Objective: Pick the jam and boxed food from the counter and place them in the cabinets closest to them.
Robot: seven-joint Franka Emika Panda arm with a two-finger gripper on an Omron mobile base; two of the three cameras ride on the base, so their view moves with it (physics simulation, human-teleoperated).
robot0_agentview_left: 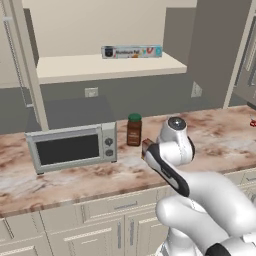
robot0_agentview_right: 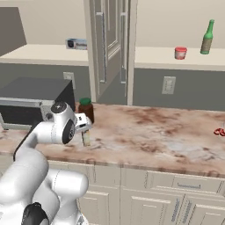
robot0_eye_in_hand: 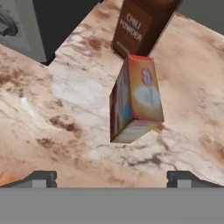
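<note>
While the arm (robot0_agentview_left: 172,145) hides most of it, boxed food (robot0_agentview_left: 146,146) peeks out.

wall: grey (robot0_agentview_left: 150,95), outlets (robot0_agentview_left: 91,92) | microwave (robot0_agentview_left: 72,147) at left | drawers (robot0_agentview_right: 176,184) beige, panelled

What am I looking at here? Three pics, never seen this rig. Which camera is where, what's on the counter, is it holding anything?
It is a rendered kitchen with a white robot arm on a drivable base. Two pictures come from cameras on the base, behind the arm to its left and right. The third looks along the gripper, whose open jaws hold nothing; its dark fingertips show at the bottom. On the marble counter stand a microwave, a brown chili powder jar and, in front of it, the boxed food, which the gripper hovers over. The jam sits at the far right. The open cabinets hold a long box, a red tub and a green bottle.
</note>
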